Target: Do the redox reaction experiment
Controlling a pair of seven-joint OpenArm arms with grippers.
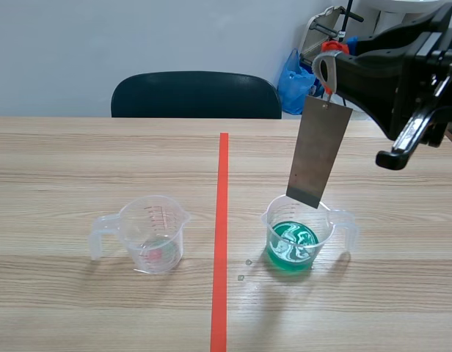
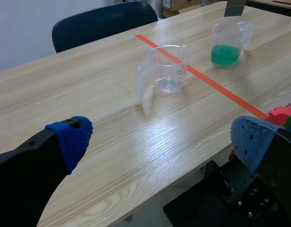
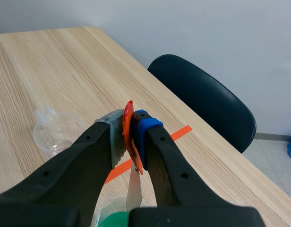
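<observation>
Scene view: the raised right gripper (image 1: 332,64) pinches an orange clip (image 1: 328,48). A metal plate (image 1: 319,150) hangs from the clip, its long axis running from 1 to 7 o'clock. Its lower edge meets the rim of the cup of green liquid (image 1: 293,246), above the liquid; the way toward 6 o'clock looks open.

Left wrist view: the left gripper (image 2: 160,138) is spread wide and empty, with the clear measuring cup (image 2: 165,71) well ahead at 12 o'clock.

Right wrist view: the fingers clamp the clip, and the plate drops beneath them.
</observation>
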